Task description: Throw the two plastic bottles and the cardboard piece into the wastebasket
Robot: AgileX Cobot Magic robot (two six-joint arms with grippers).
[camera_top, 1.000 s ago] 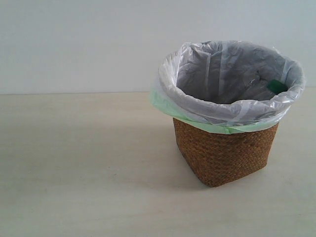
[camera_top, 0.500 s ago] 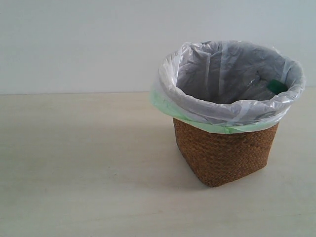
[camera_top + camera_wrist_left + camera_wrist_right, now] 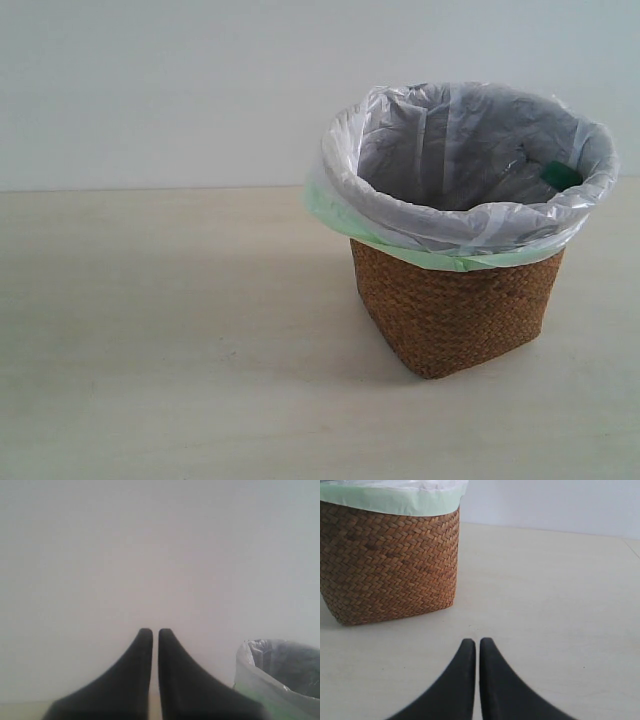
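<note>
The brown wicker wastebasket (image 3: 455, 310) stands right of centre on the table, lined with a white-grey bag over a pale green one. A green bottle cap (image 3: 560, 175) and part of a clear bottle show inside at its right wall. The red-label bottle and the cardboard piece are out of view. In the exterior view neither arm appears. My left gripper (image 3: 151, 631) is shut and empty, raised, with the wastebasket's bag rim (image 3: 260, 677) off to one side. Low over the table, my right gripper (image 3: 477, 641) is shut and empty, a short way from the wastebasket (image 3: 390, 565).
A pale beige tabletop (image 3: 160, 340) spreads around the basket, with a plain light wall (image 3: 160, 90) behind it. Nothing else lies on the table in these views.
</note>
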